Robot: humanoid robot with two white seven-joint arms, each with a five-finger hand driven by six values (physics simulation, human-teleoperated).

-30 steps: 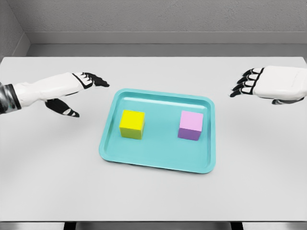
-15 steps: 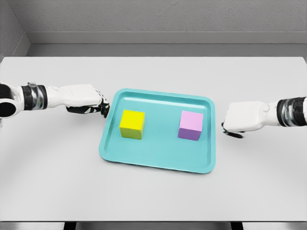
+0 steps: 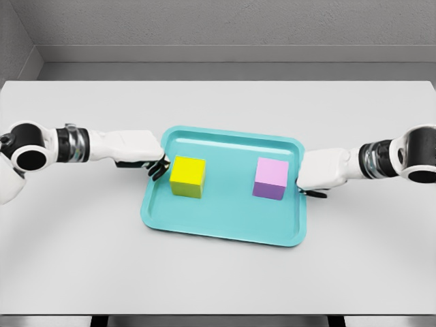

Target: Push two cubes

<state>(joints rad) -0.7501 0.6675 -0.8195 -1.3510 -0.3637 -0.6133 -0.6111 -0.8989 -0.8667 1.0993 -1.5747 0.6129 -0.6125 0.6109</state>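
A blue-green tray (image 3: 221,228) sits in the middle of a big white table (image 3: 218,279). Two cubes are on the tray, side by side and well apart. The yellow cube (image 3: 187,176) is on the left half. The pink cube (image 3: 271,178) is on the right half.

The left hand (image 3: 139,151) is low over the left rim of the tray. Its dark fingertips (image 3: 159,169) are just beside the yellow cube's left face, maybe touching it, I can't be sure. The fingers look curled under and they hold nothing.

The right hand (image 3: 320,174) is at the right rim of the tray. It is near the pink cube, with a small gap between them. I see mostly the back of this hand, so I can't tell if it is open or closed.

Each cube lies straight inward from its own hand, toward the middle of the tray. So I think the left hand should push the yellow cube to the right, and the right hand should push the pink cube to the left. The left hand looks a bit closer to its cube. Neither cube looks pushed yet
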